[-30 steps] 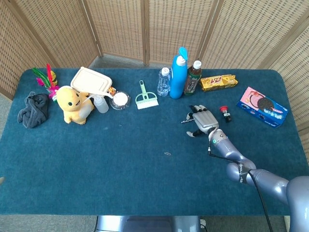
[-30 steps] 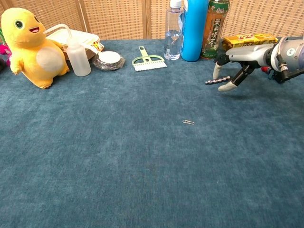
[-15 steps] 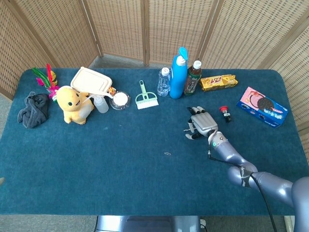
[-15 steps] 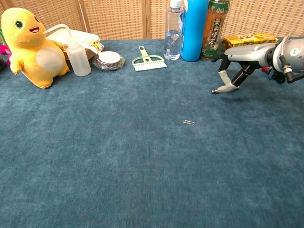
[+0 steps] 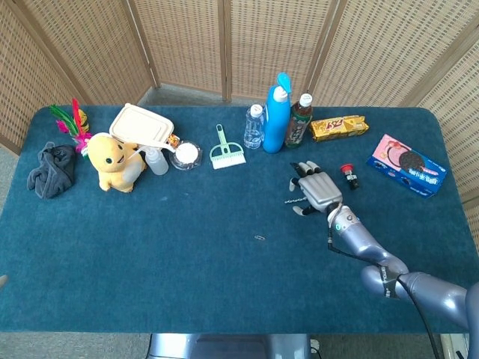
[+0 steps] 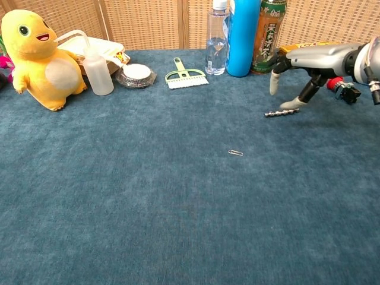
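Note:
My right hand (image 5: 314, 193) hovers low over the blue table cloth right of centre, fingers spread and nothing in its grasp. In the chest view the right hand (image 6: 306, 62) reaches in from the right edge. One fingertip (image 6: 291, 105) hovers near the right end of a small metal drill bit (image 6: 280, 112), which lies flat on the cloth. The same drill bit (image 5: 295, 200) shows just left of the hand in the head view. Only a fingertip of my left hand shows, at the head view's left edge.
A paper clip (image 6: 236, 152) lies mid-table. Behind the hand stand a water bottle (image 5: 254, 126), blue bottle (image 5: 277, 112), tea bottle (image 5: 298, 120) and yellow biscuit pack (image 5: 339, 127). A red-capped item (image 5: 348, 173) and cookie box (image 5: 408, 164) sit right. Plush toy (image 5: 114, 161), brush (image 5: 224, 149), cloth (image 5: 51, 170) lie left.
A second ago the right hand pinched the drill bit just above the cloth. It lowered it, let go and spread its fingers; the bit now lies on the cloth.

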`<state>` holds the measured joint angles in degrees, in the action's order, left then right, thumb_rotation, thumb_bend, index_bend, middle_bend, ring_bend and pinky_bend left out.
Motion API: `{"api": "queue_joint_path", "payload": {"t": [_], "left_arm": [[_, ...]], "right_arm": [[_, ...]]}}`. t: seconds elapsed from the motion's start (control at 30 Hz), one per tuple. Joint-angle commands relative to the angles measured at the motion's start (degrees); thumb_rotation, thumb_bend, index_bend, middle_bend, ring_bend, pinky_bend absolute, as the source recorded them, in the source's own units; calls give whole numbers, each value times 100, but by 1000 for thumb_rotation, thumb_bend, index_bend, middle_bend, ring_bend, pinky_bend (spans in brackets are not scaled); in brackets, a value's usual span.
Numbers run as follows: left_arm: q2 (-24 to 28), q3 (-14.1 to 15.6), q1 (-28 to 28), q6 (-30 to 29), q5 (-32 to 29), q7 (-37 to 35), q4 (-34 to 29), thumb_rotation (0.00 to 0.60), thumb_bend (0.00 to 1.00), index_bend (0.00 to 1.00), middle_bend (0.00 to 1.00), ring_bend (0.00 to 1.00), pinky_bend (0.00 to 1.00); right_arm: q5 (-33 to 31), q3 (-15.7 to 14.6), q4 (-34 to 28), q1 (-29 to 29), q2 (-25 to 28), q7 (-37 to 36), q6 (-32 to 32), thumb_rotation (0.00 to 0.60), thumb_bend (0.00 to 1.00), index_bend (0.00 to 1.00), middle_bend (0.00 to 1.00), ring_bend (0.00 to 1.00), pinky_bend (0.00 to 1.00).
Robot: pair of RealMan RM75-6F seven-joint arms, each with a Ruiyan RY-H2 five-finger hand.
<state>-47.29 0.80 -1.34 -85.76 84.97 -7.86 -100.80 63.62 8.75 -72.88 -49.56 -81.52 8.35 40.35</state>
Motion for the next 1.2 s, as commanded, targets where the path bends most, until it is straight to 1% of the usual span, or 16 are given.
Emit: {"api": "queue_joint_path", "payload": {"t": [0.03, 0.27, 0.43, 0.67, 0.83, 0.97, 1.0, 1.07, 1.13, 1.2], "left_arm": [[-4, 7, 15, 30, 12, 4, 0, 600, 363, 0, 0, 0, 46], [-5, 12, 4, 6, 24, 26, -15, 600, 363, 0, 0, 0, 46], [-1, 12, 6, 12, 16, 31, -9, 600, 363, 0, 0, 0, 46], [-1, 17, 8, 16, 28, 21, -10, 600, 363, 0, 0, 0, 46], [0, 18, -2, -4, 33, 18, -14, 600, 363, 0, 0, 0, 46], [-10, 26, 4, 5, 51, 49, -21, 600, 363, 0, 0, 0, 46], [-11, 29, 5, 6, 57, 56, -22, 600, 363, 0, 0, 0, 46], [-14, 32, 1, -1, 61, 65, -28, 600, 363, 0, 0, 0, 46], [-13, 31, -5, -12, 56, 68, -33, 600, 363, 0, 0, 0, 46], [-14, 32, -10, -18, 55, 73, -34, 600, 363, 0, 0, 0, 46]], "right_arm": [[10, -43, 108, 31, -53, 56, 42, 515, 325, 352, 0, 0, 0], [-164, -63, 412, -49, -220, 149, -192, 515, 326, 355, 0, 0, 0], [-283, -113, 545, -129, -299, 386, -302, 511, 326, 361, 0, 0, 0], [-580, -110, 456, -179, -297, 603, -391, 503, 325, 392, 0, 0, 0], [-725, -135, 377, -197, -257, 706, -433, 503, 326, 441, 0, 0, 0], [-804, -183, 311, -194, -222, 766, -464, 503, 326, 449, 0, 0, 0], [-818, -193, 305, -193, -219, 770, -473, 502, 326, 469, 0, 0, 0], [-839, -202, 277, -183, -205, 757, -478, 502, 326, 552, 0, 0, 0], [-802, -199, 198, -165, -157, 722, -447, 503, 326, 669, 0, 0, 0], [-708, -192, 85, -137, -92, 683, -373, 503, 326, 724, 0, 0, 0]]}}
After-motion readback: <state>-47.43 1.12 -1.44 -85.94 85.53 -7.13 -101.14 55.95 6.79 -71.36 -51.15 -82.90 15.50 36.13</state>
